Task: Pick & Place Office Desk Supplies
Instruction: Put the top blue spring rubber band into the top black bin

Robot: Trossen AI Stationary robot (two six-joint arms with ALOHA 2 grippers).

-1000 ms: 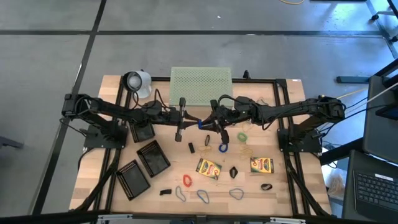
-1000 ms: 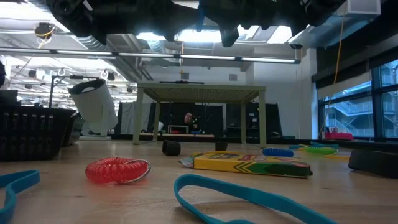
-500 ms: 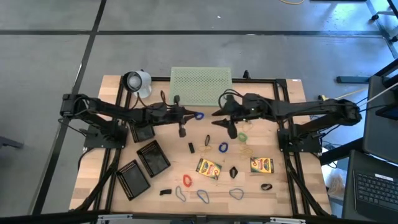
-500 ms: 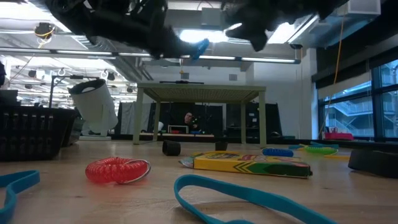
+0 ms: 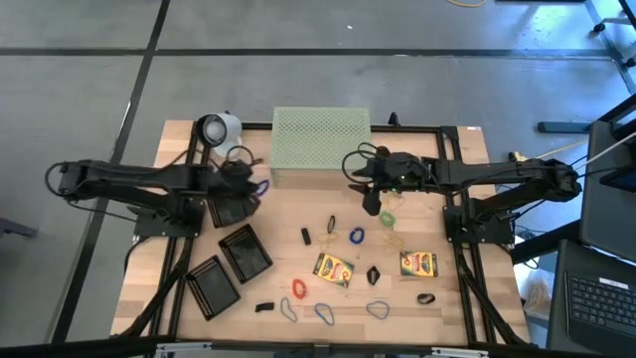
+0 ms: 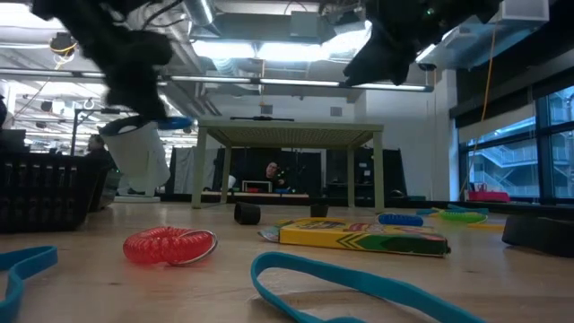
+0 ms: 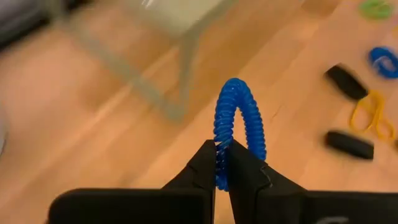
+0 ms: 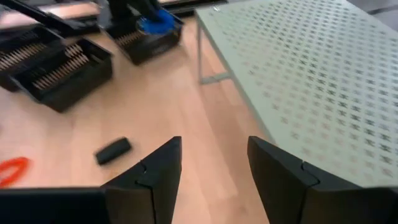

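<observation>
Left gripper (image 7: pixel 222 163) pinches a blue coil band (image 7: pixel 239 124) above the mesh tray (image 5: pixel 230 212) beside the green stand (image 5: pixel 320 134); right gripper (image 8: pixel 211 165) hangs part open near the stand.

Left gripper (image 6: pixel 134 76) is a dark blur above the white cup (image 6: pixel 136 152); the teal band (image 6: pixel 359 283) runs off-frame.

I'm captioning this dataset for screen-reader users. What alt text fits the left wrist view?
The left gripper pinches a blue coiled loop that arches up above its shut dark fingers, held over the wooden table. Beyond lie two small black clips, a yellow band and a leg of the pale-green stand.
</observation>
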